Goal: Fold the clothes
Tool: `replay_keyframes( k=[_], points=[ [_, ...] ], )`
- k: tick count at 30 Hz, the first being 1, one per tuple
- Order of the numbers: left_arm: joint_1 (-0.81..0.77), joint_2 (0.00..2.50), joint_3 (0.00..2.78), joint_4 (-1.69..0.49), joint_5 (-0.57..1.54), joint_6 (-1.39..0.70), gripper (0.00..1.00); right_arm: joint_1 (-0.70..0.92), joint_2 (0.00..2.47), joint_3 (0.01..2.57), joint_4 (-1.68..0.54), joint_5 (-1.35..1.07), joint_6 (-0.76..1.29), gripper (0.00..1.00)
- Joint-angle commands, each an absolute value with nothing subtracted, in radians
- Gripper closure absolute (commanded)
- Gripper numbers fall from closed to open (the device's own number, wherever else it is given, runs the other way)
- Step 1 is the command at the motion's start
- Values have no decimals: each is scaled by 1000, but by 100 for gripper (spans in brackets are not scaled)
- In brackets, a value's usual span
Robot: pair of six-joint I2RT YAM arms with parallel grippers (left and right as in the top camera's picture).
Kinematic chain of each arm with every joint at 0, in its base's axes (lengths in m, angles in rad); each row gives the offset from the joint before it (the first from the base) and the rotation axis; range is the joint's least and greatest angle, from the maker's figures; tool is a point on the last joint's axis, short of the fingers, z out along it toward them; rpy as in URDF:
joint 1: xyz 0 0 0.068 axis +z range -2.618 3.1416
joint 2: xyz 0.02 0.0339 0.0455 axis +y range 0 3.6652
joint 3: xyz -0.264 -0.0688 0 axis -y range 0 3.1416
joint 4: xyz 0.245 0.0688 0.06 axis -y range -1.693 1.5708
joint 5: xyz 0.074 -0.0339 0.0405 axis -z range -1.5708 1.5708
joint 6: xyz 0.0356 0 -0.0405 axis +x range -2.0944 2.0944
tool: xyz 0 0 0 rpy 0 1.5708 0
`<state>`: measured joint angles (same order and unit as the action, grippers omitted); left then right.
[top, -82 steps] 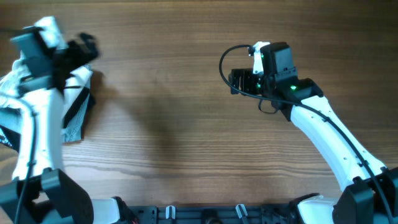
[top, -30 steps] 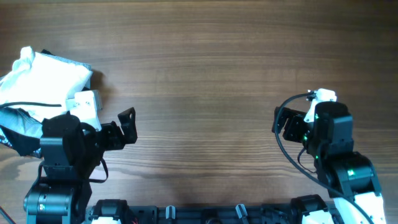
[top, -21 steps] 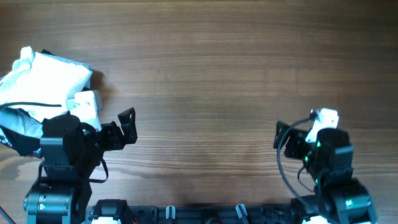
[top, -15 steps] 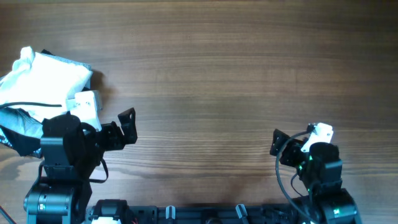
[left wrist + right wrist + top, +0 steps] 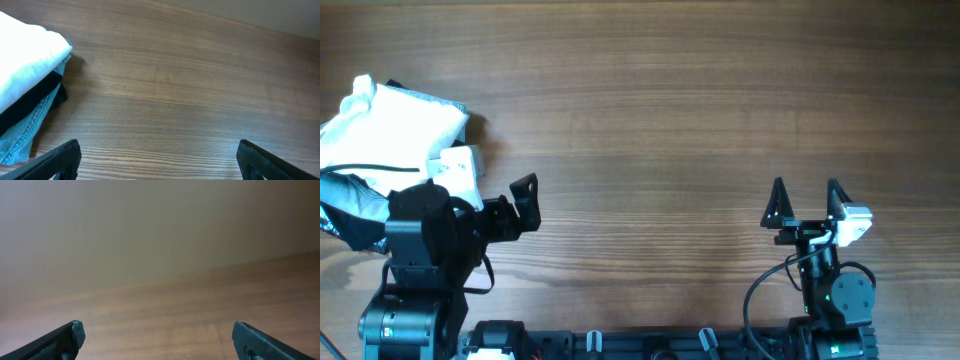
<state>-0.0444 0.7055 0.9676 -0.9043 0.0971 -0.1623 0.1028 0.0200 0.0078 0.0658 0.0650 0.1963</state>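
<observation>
- Nearest the robot, the left hand (image 5: 523,205) sits at the desk's near left. Its fingers are spread wide and hold nothing. Its wrist view shows a fingertip at each lower corner with bare wood between.
- Also at the near edge, on the right, the right hand (image 5: 805,190) points away from the robot, fingers spread and empty.
- The middle of the desk (image 5: 650,100) beyond both hands shows only wood grain.
- Farthest, at the far left, the white shirt (image 5: 395,125) lies folded on top of a black garment (image 5: 35,100) and a blue denim garment (image 5: 22,140).
- The shirt lies to the left of and beyond the left hand, which points rightward, away from it. The left arm is much the nearer; the right hand is well apart. The folded shirt's long side runs roughly left to right, slightly slanted.
- 2.7 seconds ago the left arm reached over the pile and the right arm stretched to mid-desk. Both are now drawn back.
- The fold looks finished.
</observation>
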Motion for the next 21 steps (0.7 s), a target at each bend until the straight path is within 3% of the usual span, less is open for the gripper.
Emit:
replay_keyframes(
  k=[1,3,21],
  points=[
    [-49,703,961,-902,84,-167,0,97,3,5,7,31,54,0],
    [-49,703,961,-902,84,-167,0,97,3,5,5,-14,-24,0],
    [-49,703,961,-902,84,-167,0,97,4,5,6,-24,-23,0]
  ],
)
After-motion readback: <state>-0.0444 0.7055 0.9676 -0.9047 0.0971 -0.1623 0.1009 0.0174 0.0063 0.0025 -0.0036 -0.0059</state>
